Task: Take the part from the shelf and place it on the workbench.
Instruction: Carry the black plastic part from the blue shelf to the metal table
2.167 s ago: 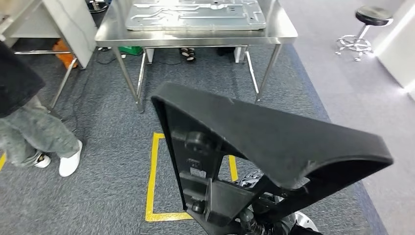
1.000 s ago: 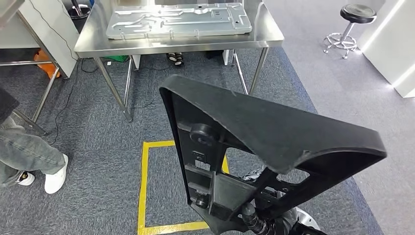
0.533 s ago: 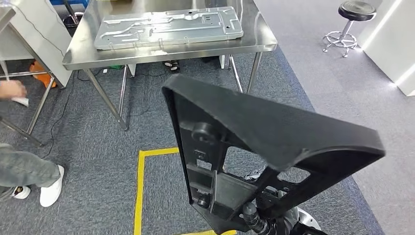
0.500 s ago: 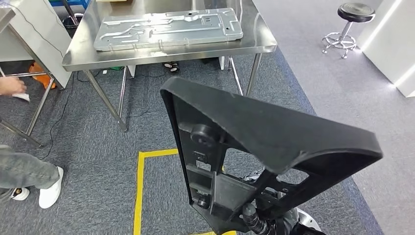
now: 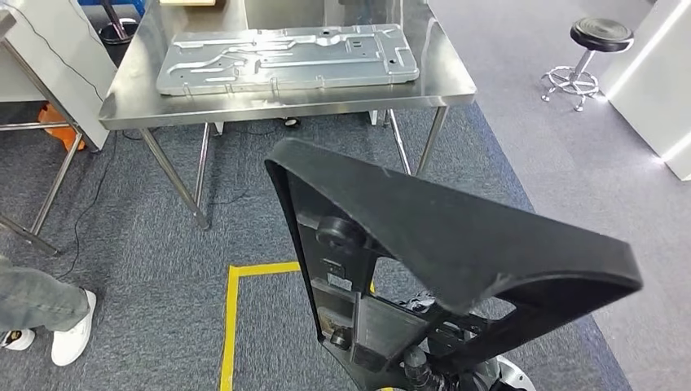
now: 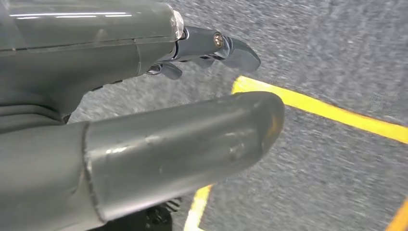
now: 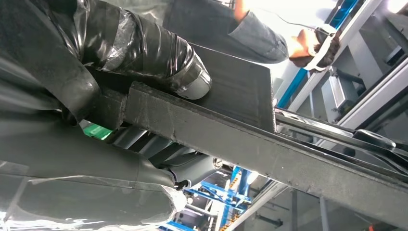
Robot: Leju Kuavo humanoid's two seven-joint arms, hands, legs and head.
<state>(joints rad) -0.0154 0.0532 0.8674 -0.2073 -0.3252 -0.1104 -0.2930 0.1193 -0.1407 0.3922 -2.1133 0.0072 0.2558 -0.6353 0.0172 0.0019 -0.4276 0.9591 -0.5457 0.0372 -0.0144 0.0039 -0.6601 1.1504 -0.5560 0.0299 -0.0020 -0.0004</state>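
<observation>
Black plastic, one big angular part [image 5: 456, 244], is filling our head view as we are carrying it above the grey carpet, short of one steel workbench [image 5: 456, 81] ahead. One pressed metal panel [image 5: 285, 57] is lying on that bench, one stool [image 5: 591, 53] is standing off to the right, and one person's shoes are showing at the left edge. Our right hand [image 7: 120, 91] is gripping the part's bar [image 7: 269, 144], thumb clamping on top. Our left hand [image 6: 159, 115] is hanging empty over yellow floor tape [image 6: 317, 108], fingers [image 6: 231, 48] loosely apart. Our lower arm is disappearing behind the part.
</observation>
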